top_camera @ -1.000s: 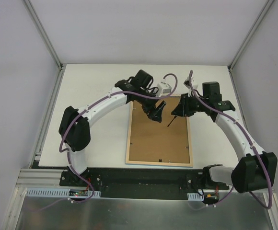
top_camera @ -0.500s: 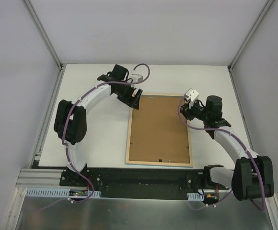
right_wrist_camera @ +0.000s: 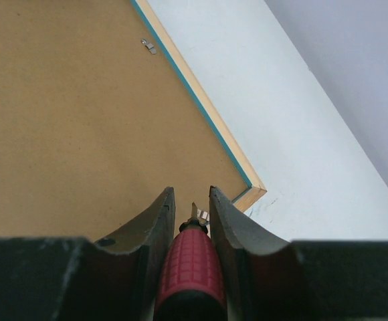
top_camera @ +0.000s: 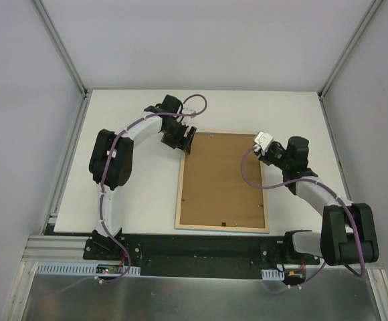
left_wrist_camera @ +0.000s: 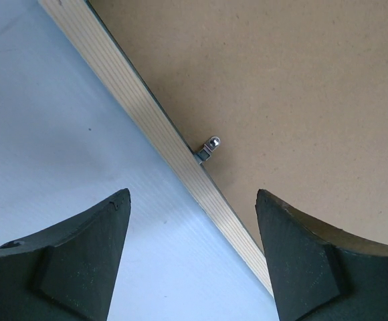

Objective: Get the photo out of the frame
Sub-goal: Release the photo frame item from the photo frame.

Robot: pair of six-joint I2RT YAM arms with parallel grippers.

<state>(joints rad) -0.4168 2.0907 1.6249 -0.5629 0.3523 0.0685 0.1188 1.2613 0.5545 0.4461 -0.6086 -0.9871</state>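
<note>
A white tabletop fills the middle of the enclosure, matte and evenly lit, with only soft shadows on it. Pale grey wall panels close it in at the back and on both sides. Aluminium profile posts rise from the table's two far corners, and an aluminium rail edges its left side. A black mounting strip lies along the near edge, with a brushed metal sheet below it.

brown-backed frame, red gridded screwdriver, white table
</note>
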